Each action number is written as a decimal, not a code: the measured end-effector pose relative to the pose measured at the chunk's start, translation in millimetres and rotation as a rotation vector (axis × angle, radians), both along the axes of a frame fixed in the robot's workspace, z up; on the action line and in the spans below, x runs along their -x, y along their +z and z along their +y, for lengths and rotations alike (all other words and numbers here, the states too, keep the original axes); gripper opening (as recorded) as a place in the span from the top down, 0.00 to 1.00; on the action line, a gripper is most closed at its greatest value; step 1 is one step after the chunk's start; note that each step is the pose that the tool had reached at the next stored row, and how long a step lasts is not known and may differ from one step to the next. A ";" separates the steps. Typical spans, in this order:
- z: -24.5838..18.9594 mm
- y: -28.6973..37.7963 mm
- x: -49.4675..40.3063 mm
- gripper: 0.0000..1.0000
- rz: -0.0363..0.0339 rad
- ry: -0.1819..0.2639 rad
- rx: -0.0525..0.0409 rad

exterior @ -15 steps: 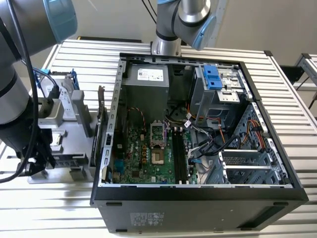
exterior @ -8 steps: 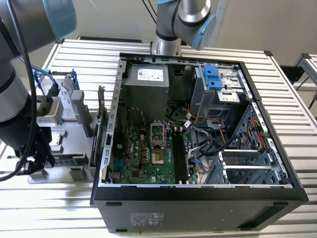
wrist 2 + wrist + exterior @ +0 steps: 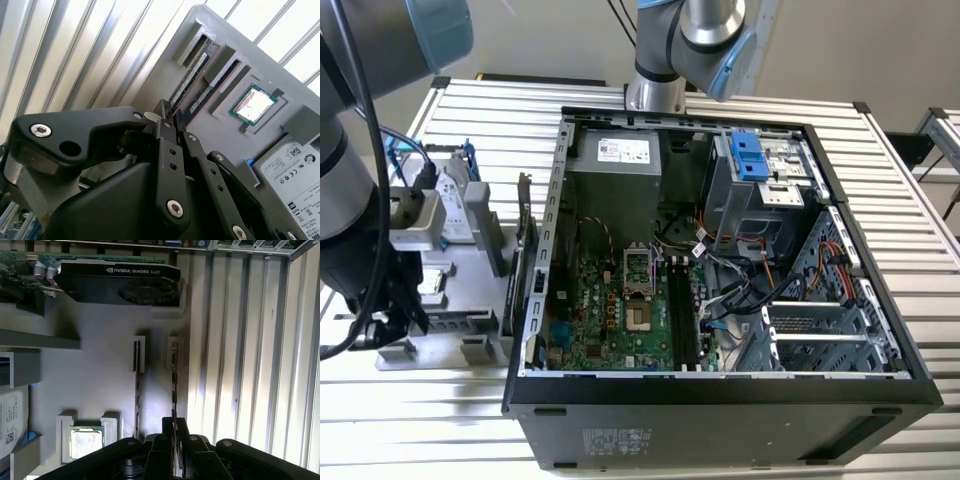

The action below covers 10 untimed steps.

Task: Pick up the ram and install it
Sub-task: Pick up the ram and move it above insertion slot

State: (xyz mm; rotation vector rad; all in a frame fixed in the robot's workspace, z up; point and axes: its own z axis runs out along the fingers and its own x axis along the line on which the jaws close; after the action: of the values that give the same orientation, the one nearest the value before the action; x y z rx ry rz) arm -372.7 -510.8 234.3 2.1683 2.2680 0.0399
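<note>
Of two ram sticks, one stands on edge in a slot of a grey parts tray [image 3: 100,370] and the other is held in my gripper, lifted out. In the first wrist view one ram [image 3: 174,375] runs straight in between my gripper's [image 3: 174,421] black fingers, which are pressed together on its near end; the other ram [image 3: 136,385] stands free beside it. In the second wrist view my gripper [image 3: 172,116] sits at the end of the same ram [image 3: 190,75], which is lifted out of its slot. In the exterior view the arm hangs over the tray [image 3: 455,285] at that view's left.
On the tray lie a square processor chip [image 3: 86,440], a hard drive [image 3: 295,170] and a graphics card [image 3: 120,282]. The open computer case [image 3: 720,390] stands beside the tray, its motherboard's long memory slots [image 3: 680,310] exposed. Ribbed metal tabletop [image 3: 250,365] surrounds everything.
</note>
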 end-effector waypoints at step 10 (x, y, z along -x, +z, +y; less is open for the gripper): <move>0.1 11.6 0.9 1.00 0.0000 0.000 0.0000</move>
State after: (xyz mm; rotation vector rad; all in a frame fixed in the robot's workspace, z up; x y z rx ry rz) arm -373.6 -510.7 245.9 2.1685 2.2677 0.0399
